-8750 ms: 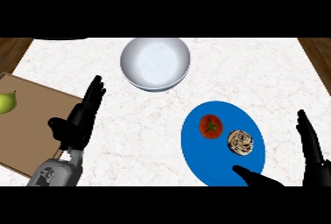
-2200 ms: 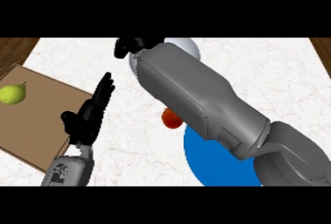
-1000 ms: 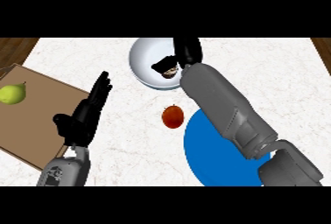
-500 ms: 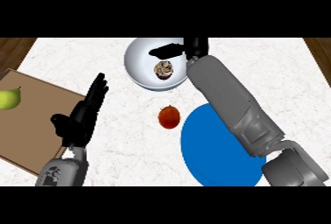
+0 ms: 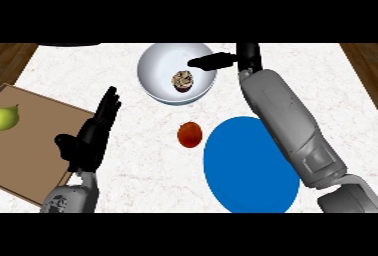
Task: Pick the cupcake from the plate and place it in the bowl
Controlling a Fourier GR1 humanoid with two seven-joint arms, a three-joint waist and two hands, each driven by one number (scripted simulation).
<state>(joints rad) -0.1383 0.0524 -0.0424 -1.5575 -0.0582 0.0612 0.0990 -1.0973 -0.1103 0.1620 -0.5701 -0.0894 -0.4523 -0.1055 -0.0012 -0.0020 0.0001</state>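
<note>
Cupcake (image 5: 183, 81) sits inside the white bowl (image 5: 157, 59), a little right of its middle, at the far side of the marbled tabletop (image 5: 148, 175). The right hand (image 5: 246, 58) hangs at the bowl's right rim, its fingers straight and its thumb pointing left over the rim, gripping nothing. Its grey forearm runs back toward the near right corner, passing over the right edge of the blue plate (image 5: 247, 167). A red tomato (image 5: 190, 134) lies on the tabletop just left of the plate, between plate and bowl. The left hand (image 5: 90, 137) rests open near the left side, fingers up and apart, beside a wooden board (image 5: 33, 145) that carries a green fruit (image 5: 6, 118).
</note>
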